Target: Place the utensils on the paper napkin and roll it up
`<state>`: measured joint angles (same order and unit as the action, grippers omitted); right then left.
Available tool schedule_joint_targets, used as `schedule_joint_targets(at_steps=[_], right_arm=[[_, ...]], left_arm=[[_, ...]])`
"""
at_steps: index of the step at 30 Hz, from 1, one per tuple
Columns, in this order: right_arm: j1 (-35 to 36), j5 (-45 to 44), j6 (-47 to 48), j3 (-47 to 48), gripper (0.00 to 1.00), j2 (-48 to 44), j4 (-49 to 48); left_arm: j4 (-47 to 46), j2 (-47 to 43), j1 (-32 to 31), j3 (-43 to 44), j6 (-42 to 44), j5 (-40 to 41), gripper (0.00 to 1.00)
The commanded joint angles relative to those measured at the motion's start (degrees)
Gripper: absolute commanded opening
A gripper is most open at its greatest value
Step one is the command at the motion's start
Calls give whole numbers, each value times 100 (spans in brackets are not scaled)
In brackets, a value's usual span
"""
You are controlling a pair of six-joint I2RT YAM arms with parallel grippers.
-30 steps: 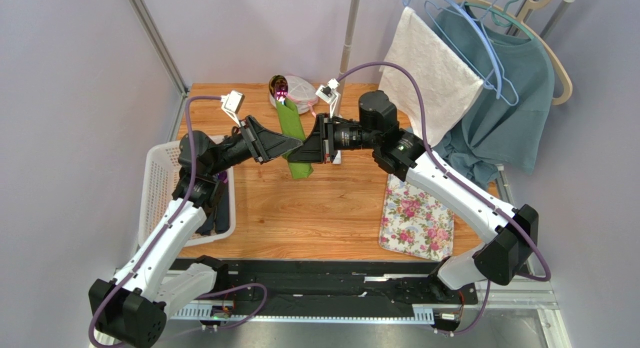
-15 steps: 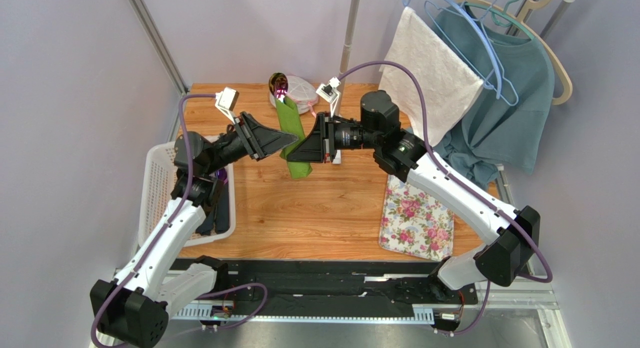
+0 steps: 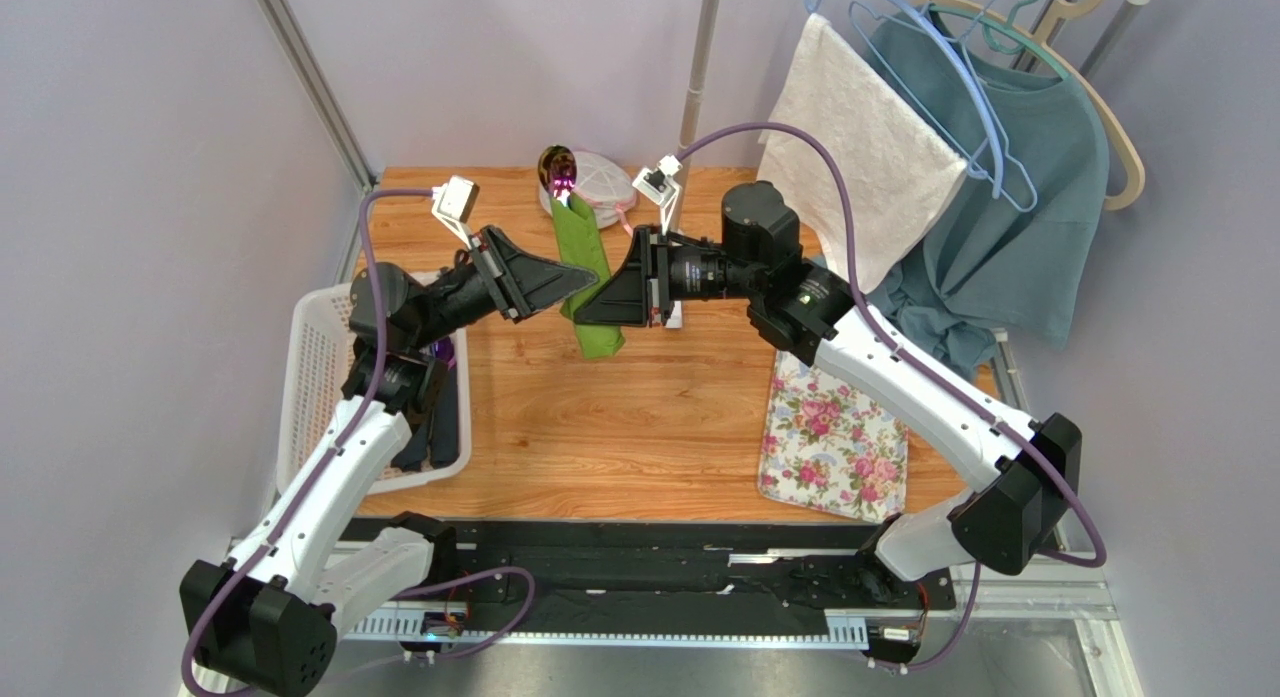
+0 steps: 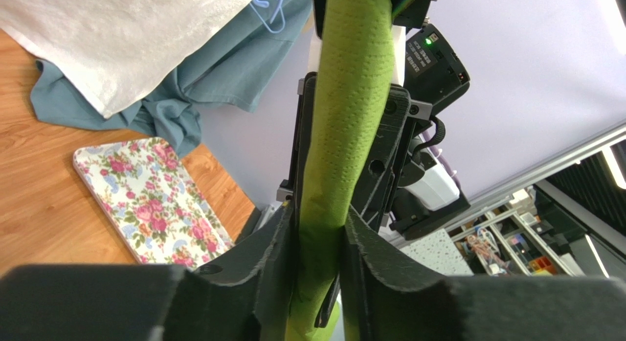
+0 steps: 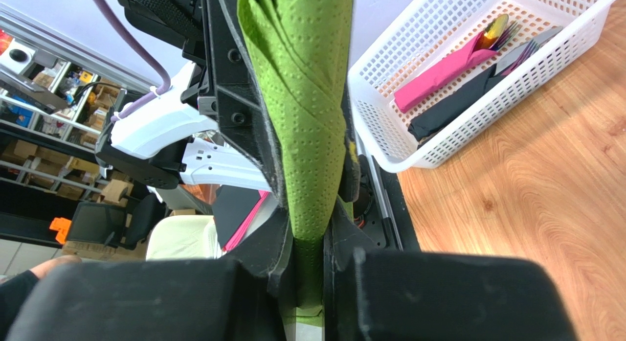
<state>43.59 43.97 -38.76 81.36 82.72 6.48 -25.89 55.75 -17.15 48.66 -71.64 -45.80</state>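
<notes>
Paper napkin (image 3: 589, 285): green, already rolled into a narrow tube, held up off the wooden table (image 3: 661, 427) near its far edge, caught between the two grippers.
Utensils (image 3: 559, 169): wrapped inside the roll; only a glossy dark-reddish head pokes out of the far end.
Left gripper (image 4: 317, 260): fingers pressed in on the roll from its side, the paper dented between them.
Right gripper (image 5: 308, 262): clamped on the same roll from the opposite side.
Handling: light overall, but thin embossed paper that is soft and easily torn or crushed. Any stiffness likely comes from the utensils within, and these look smooth and may slide out if the tube tips.
Where to hold: mid-length, squeezing across the utensil core and over the loose edge, firm enough to stop unwinding and no firmer.
Nearby: white basket (image 3: 301, 370) holding a pink roll (image 5: 441, 69); floral mat (image 3: 834, 435).
</notes>
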Motion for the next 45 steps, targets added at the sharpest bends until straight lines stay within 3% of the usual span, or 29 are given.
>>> schedule_joint_targets(at_steps=[1, 2, 3, 5, 7, 11, 14, 23, 30, 40, 42, 45], right_arm=[[35, 42, -35, 204, 0, -142, -516], [35, 42, -35, 231, 0, -142, -525], [35, 33, -17, 240, 0, -124, -516], [35, 24, 35, 275, 0, -116, -455], [35, 33, 88, 266, 1, -98, -394], [35, 51, 97, 222, 25, -89, -358], [35, 25, 176, 170, 37, -116, -270], [26, -72, 659, -15, 61, -265, 336], [26, -116, 739, -103, 63, -221, 257], [263, 165, 238, -68, 61, 78, -578], [386, 226, 272, -68, 54, 95, -543], [448, 253, 264, -138, 37, 95, -473]], left_arm=[[-21, 41, 27, -172, 159, -95, 24], [-187, 59, 27, -208, 115, -157, 21], [-223, 77, 27, -234, 115, -166, 7], [-250, 68, 53, -270, 158, -192, 0], [-259, 59, 80, -261, 220, -262, 0], [-355, 7, 229, -252, 386, -517, 0], [-241, -125, 343, -270, 536, -552, 0], [154, -380, 669, -173, 879, -719, 0], [67, -530, 678, -164, 792, -711, 0], [-259, -424, 678, -147, 466, -693, 0], [-302, -424, 678, -147, 440, -676, 0], [-434, -415, 730, -199, 379, -649, 0]])
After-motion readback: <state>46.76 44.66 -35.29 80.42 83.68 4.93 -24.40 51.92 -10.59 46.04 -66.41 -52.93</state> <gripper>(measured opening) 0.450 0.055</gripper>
